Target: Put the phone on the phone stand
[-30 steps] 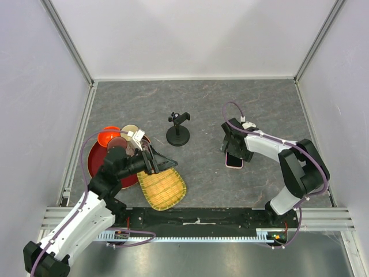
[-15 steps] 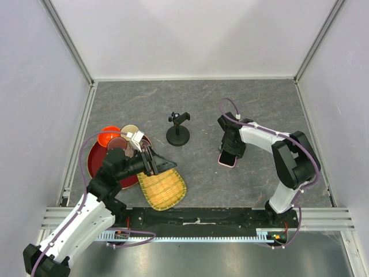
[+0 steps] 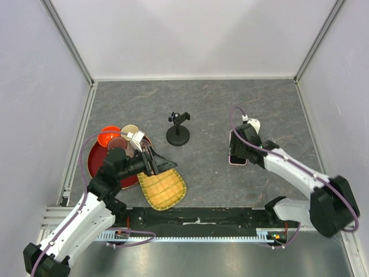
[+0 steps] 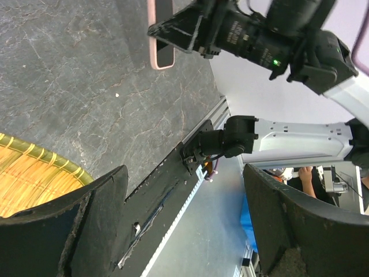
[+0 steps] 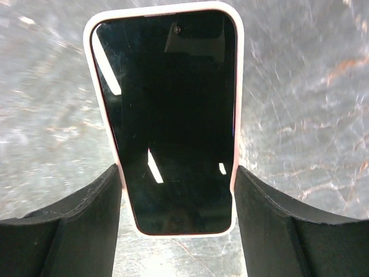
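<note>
Looking down, I see the right gripper [image 5: 177, 173] clamping the phone [image 5: 173, 109] by its long edges above the grey marbled tabletop [image 3: 202, 104]. The left gripper [image 4: 184, 173] gapes wide; 3 pale walls [image 3: 190, 34] surround the table.

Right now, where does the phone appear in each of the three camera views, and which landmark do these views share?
Top external: the phone is held right of centre above the table, partly covered from above.
Left wrist: it is at the top edge, left of centre, cut off by the frame.
Right wrist: it fills the centre, with its screen up.
Shared landmark: the right gripper, its black fingers on either side of the phone.
</note>
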{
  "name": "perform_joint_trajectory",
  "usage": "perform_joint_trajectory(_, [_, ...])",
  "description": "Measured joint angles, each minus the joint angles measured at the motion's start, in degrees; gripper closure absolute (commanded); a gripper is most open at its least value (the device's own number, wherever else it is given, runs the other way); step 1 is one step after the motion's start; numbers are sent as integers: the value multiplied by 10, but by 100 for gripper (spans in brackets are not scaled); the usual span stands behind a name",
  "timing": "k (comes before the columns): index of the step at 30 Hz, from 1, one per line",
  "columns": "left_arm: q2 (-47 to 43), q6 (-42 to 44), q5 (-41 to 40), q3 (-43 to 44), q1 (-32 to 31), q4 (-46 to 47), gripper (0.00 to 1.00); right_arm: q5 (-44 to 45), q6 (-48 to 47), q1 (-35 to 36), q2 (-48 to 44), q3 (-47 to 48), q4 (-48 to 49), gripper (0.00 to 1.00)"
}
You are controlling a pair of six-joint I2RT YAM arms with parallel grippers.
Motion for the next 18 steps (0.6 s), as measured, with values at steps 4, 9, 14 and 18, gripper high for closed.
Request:
perform_joint_trajectory(4, [4, 0, 6, 0, 0, 7, 11, -28, -65, 0, -112, -59, 89, 100])
perform_joint_trajectory(9, [28, -5, 37, 0, 0, 57, 13, -160, -137, 4, -284, -146, 183, 100])
perform_joint_trajectory(14, [76, -7, 43, 18, -4, 91, 18, -281, -144, 11, -330, -142, 246, 100])
perform_joint_trajectory(18, [148, 7, 2, 79, -53, 92, 18, -326, -126, 33, -332, -141, 264, 100])
